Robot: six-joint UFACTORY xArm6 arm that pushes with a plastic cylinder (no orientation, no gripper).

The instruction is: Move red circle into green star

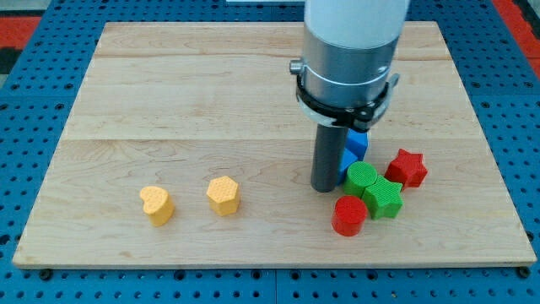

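The red circle sits near the view's bottom right, touching the left side of the green star. A green circle sits just above them, touching the star. My tip rests on the board just left of the green circle and above-left of the red circle, a small gap away from the red circle.
A red star lies right of the green circle. A blue block is partly hidden behind the rod. A yellow heart and a yellow hexagon lie at the view's lower left. The wooden board has edges all round.
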